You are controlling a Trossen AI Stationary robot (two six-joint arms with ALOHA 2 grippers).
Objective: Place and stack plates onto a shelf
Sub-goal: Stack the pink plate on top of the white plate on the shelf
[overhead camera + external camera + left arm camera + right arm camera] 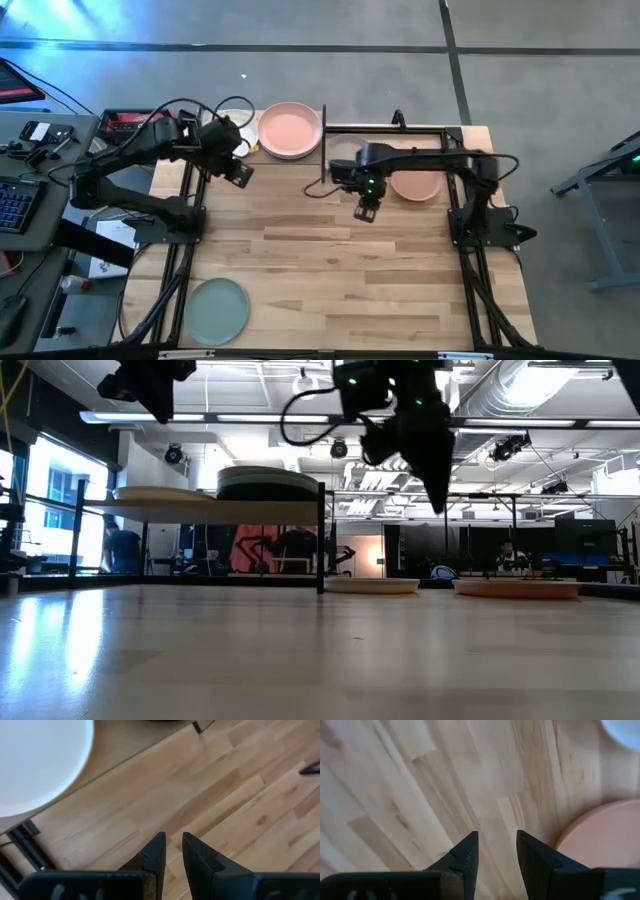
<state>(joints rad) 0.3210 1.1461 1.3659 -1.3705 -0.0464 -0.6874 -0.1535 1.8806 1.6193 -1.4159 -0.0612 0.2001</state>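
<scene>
The shelf (pixel 200 510) stands at the table's far left. Its pale board carries a stack of plates (pixel 266 482) topped by a pink plate (pixel 290 130), with a white plate (pixel 232 122) (pixel 35 760) beside it. A terracotta plate (pixel 418 187) (pixel 605 837) and a pale plate (pixel 343 152) lie flat on the table to the right of the shelf. A sage green plate (pixel 218 310) lies at the near left corner. My left gripper (pixel 240 173) (pixel 173 840) hovers just in front of the shelf, slightly open and empty. My right gripper (pixel 365 211) (pixel 496 837) hangs open above bare table beside the terracotta plate.
The shelf's thin black upright (pixel 322 150) stands between the pink plate and the right arm. The middle and near right of the striped tabletop (pixel 350 280) show bare wood. A desk with a keyboard (pixel 15 205) sits beyond the table's left edge.
</scene>
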